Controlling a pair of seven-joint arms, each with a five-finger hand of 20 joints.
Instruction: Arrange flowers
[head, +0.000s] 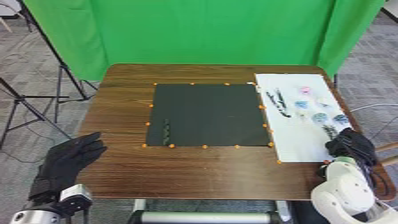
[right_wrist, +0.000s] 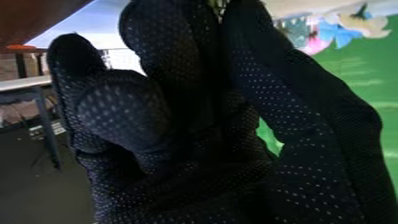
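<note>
flowers (head: 319, 118) on white sheet (head: 298, 149), right of frame; likely light, fragile, best pinched below their heads. right hand (head: 351, 145), lower right: cannot tell whether grasping. left hand (head: 64, 161), lower left, relaxed.

Green curtain (head: 213, 37) behind, black stand legs (head: 59, 90) on grey carpet (head: 27, 65).
</note>
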